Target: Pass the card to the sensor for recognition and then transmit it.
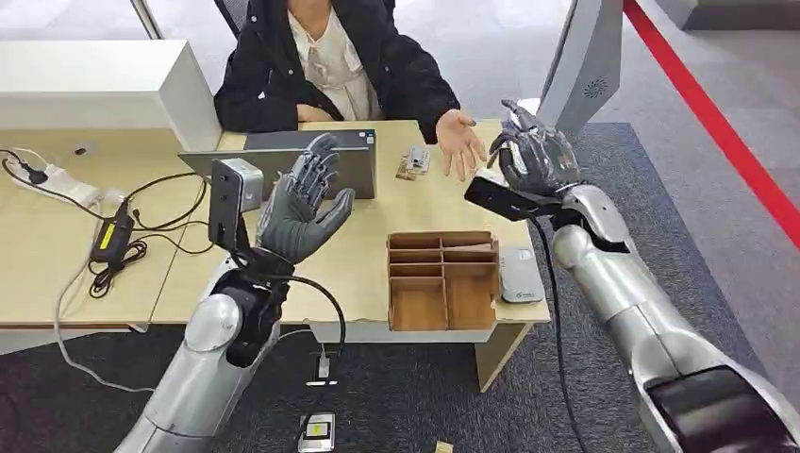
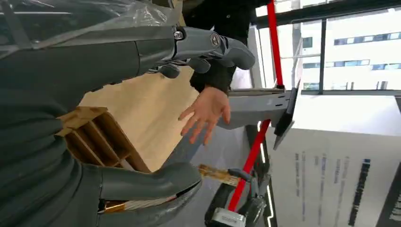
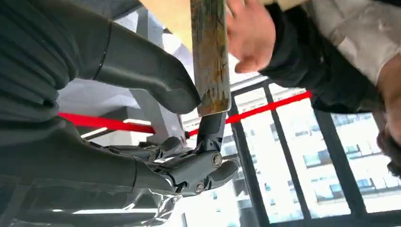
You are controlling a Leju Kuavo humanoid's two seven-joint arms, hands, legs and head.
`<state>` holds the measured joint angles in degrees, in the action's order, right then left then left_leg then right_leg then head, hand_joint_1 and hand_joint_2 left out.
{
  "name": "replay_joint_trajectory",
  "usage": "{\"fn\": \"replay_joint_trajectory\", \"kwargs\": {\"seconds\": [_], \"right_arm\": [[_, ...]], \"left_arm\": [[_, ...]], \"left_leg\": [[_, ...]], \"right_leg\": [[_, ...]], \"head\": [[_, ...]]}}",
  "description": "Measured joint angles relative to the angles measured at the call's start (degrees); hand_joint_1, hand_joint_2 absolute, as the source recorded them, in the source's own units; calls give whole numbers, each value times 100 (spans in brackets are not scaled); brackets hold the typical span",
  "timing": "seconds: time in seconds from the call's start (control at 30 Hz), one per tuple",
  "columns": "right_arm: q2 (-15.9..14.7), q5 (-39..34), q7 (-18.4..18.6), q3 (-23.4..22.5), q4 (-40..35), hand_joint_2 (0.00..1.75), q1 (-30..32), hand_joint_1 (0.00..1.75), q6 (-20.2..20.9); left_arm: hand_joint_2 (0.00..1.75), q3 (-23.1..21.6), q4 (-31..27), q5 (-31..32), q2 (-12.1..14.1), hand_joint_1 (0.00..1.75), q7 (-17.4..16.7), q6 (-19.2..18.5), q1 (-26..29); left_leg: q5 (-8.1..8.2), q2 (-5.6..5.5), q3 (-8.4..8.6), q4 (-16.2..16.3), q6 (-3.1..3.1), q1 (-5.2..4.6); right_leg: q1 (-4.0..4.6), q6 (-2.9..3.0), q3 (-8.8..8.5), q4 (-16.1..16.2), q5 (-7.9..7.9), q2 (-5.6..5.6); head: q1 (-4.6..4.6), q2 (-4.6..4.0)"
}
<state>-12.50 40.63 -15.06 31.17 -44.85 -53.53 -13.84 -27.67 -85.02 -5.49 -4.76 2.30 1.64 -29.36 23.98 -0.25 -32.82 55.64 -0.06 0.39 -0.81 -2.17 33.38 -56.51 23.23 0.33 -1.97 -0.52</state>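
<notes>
My right hand (image 3: 156, 118) pinches the card (image 3: 210, 56) at the table's (image 1: 377, 255) far right corner, just beside the person's open palm (image 1: 459, 142). My left hand (image 1: 302, 203) hovers spread, empty. Scanning looks done; handover remains.

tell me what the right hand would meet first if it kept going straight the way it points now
Most likely the person's open upturned palm, waiting just beyond the grey many-fingered right hand, which pinches a worn brownish card. Depth is hard to judge, so the remaining gap is unclear.
</notes>
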Motion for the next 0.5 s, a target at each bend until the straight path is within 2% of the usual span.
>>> {"fn": "replay_joint_trajectory", "kwargs": {"seconds": [0.2, 0.4, 0.5], "right_arm": [[-9, -9, 65, -87, 288, 175, -174, 175, -72], [11, 230, 17, -92, 807, 175, -441, 175, -302], [44, 411, 129, -87, 1065, 175, -635, 175, -326]], "left_arm": [[175, 0, 65, -20, -31, 0, 78, -24, -31], [175, -13, 206, -87, -127, 0, 188, -164, -128], [175, -17, 291, -101, -201, 0, 197, -192, -207]], "left_leg": [[0, 0, -1, 0, 0, 0], [0, -1, -1, 0, 0, 0], [0, -1, -1, 0, 0, 0]], "right_leg": [[0, 0, 0, 0, 0, 0], [0, 0, 0, 0, -1, 0], [0, 0, 0, 0, -1, 0]], "head": [[2, 0], [2, 0], [2, 0]]}}
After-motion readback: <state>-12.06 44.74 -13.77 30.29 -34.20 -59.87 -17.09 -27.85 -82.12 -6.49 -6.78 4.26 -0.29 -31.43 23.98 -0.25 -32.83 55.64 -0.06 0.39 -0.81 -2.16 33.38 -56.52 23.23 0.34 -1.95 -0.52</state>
